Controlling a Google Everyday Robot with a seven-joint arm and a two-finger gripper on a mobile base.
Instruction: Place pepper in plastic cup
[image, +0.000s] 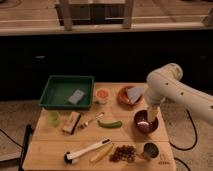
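Partly cut off at the right edge, the white arm (172, 87) bent down well to the right of the green tray (60, 89). Its gripper (149, 116) hung over a dark bowl (140, 126), mostly hidden by the wrist, so I could not tell its state. The plastic cup (102, 95) stood just right of the tray. The pepper (110, 123) lay free, nearer the viewer and right of the tray.

Pepper (110, 123) lies flat (green, curved) near plastic cup (102, 94).
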